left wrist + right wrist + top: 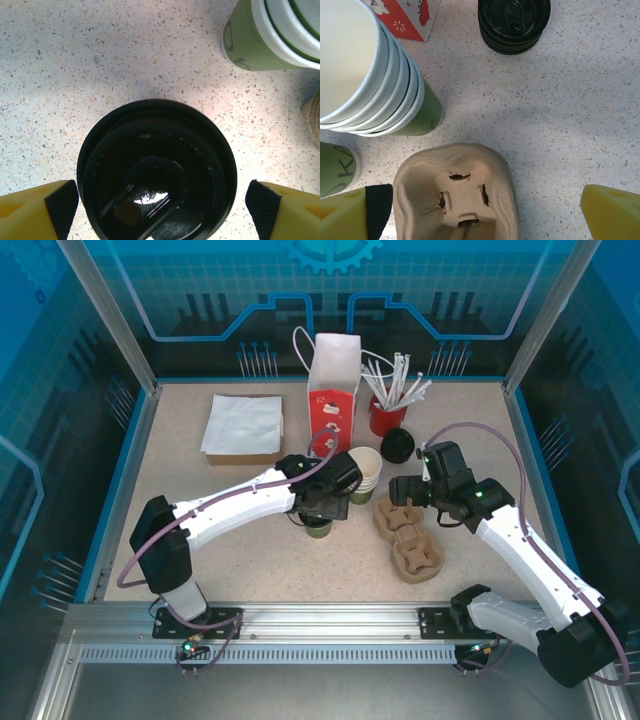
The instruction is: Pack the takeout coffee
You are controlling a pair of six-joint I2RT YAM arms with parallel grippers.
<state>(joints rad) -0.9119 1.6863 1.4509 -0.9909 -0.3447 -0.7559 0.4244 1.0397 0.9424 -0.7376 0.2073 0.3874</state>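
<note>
Left wrist view: left pincer [162, 210] open, pads [62, 210] clear of the coffee [318, 530]; best to lower squarely, then squeeze gently below the lid [156, 165].

Speckled tabletop [250, 560] carries red bag [332, 405], napkins [243, 425], straw pot [385, 418], black lids [397, 445]. Cup stack [366, 472], lidded cup [318, 528], pulp carriers [408, 538] sit mid-table.

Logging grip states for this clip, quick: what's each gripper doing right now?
Left gripper: open, jaws either side of the black-lidded cup, not touching it.
Right gripper: open, empty, above the pulp carrier.
</note>
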